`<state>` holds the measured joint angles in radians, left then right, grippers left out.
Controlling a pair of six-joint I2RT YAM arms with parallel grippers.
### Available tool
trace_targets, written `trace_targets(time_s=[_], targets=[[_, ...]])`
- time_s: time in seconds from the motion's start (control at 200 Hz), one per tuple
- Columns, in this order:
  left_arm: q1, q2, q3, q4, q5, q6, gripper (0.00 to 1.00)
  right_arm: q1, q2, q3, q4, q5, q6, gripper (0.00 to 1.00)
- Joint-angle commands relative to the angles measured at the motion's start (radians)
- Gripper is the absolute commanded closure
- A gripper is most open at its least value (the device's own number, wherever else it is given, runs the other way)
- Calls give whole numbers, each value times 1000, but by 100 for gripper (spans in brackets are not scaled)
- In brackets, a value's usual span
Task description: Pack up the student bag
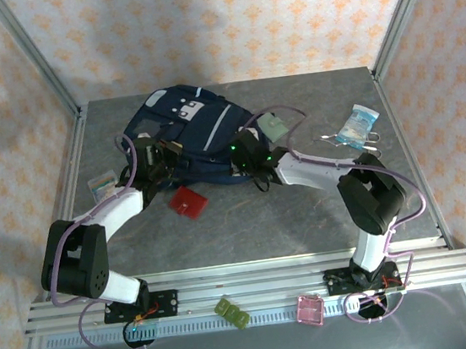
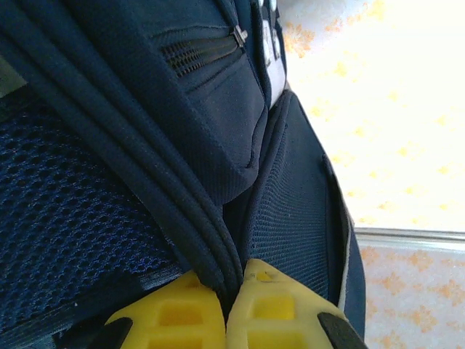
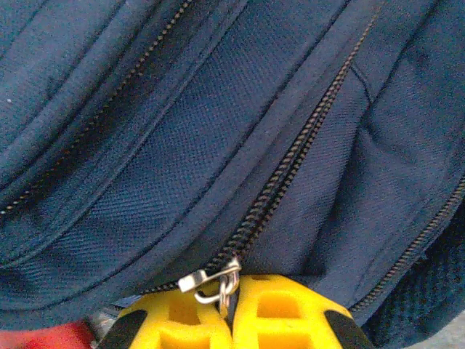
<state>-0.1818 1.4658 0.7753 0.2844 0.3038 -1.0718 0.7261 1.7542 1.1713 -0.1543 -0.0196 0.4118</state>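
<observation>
- Bag [image 1: 184, 136] lies flat at the back-centre of the bench [image 1: 264, 222], front pocket up, with both arms reaching onto its near edge.
- Left jaws: closed tight on a piped seam [image 2: 190, 218] of the bag, beside the mesh panel. Fabric is pinched right at the tips.
- Right jaws: closed, with the ring of the zip pull [image 3: 212, 281] caught between the tips. We read that as holding the pull. The zip [image 3: 290, 163] runs up and away from it.
- Handling, our call: soft shell, no frame, and it looks light. It will sag, bunch and slide on the bench rather than move as one piece.
- Where to grip: the piping or a strap for bracing, since a thick edge won't slip. Loose panel cloth just stretches.
- The pull is small, smooth metal and easy to lose. We'd draw it along the zip line, not across it, with the left pinch taking the counter-load.
- Risk: if the brace sits far from the slider, the whole bag drags instead of the zip running.
- Red flat item [image 1: 187, 201] sits just in front of the bag, waiting on the bench.
</observation>
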Motion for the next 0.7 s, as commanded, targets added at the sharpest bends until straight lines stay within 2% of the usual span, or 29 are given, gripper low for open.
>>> trace_targets(time_s=[0.0,0.035,0.19,0.34,0.42,0.486,0.546,0.696], targets=[[36,-35,62,1,-60,110,100,-50,-74,-56,-50,95,-121,100],[38,-23,81,-11,-55,131,100,-43,-85,-65,-38,45,-151,100],[62,50,186,-60,-54,218,100,51,-81,-41,-45,-41,-204,100],[85,122,299,-103,-64,245,100,127,-18,29,39,-169,-171,100],[92,127,320,-120,-75,246,69,138,44,94,89,-248,-128,100],[93,109,302,-124,-60,233,52,142,87,140,124,-287,-92,100],[91,73,257,-114,-30,214,44,142,112,171,146,-309,-73,100],[80,-70,63,-69,16,150,40,141,143,201,165,-343,-57,100]])
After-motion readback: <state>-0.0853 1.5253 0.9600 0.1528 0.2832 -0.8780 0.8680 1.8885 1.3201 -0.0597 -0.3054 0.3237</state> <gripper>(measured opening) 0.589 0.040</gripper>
